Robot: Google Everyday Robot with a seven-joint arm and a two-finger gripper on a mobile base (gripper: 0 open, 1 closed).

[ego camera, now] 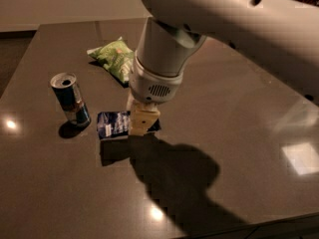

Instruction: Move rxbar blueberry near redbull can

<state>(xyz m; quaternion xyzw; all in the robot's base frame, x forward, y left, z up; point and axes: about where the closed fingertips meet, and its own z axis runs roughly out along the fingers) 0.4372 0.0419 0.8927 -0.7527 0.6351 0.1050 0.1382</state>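
Observation:
The rxbar blueberry, a dark navy wrapper with pale lettering, hangs a little above the dark table, with its shadow just below it. My gripper comes down from the big white arm and is shut on the bar's right half. The redbull can, blue and silver with an open silver top, stands upright just left of the bar, a small gap between them. The bar's right end sticks out past the fingers.
A green chip bag lies behind the gripper, toward the table's far side. The arm's large shadow falls on the table in front. The table's front edge runs along the lower right.

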